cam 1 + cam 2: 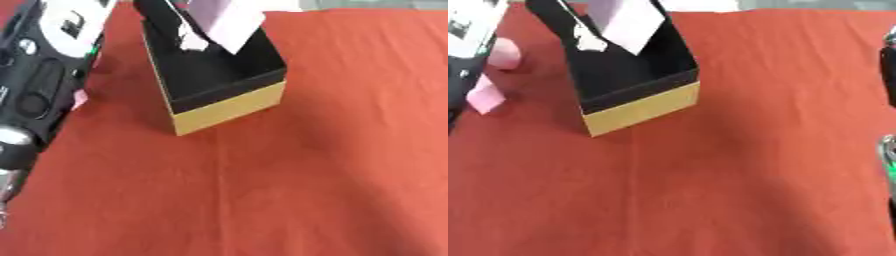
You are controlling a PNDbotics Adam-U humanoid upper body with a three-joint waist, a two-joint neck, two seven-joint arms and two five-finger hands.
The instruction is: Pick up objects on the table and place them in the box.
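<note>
The left arm [39,85] fills the near-left edge of the left eye view, black with silver joints, and the hand itself shows over the box, its fingers holding a pale pink item. A sliver of the right arm [888,150] shows at the right edge of the right eye view, hand unseen there. The box [229,107], black inside with a tan front wall, sits on the red worktop [289,190] just to the right of the left arm, and the pale pink item [229,22] is held over it in the left hand. Beside the arm, on the box's left, lie a pink rounded thing [506,52] and a pink flat piece [485,99], both outside the box. Those look like the next picks. Best approach, I'd say: come down on one pink piece alone, lift clear of the box wall, then release above the open middle.
</note>
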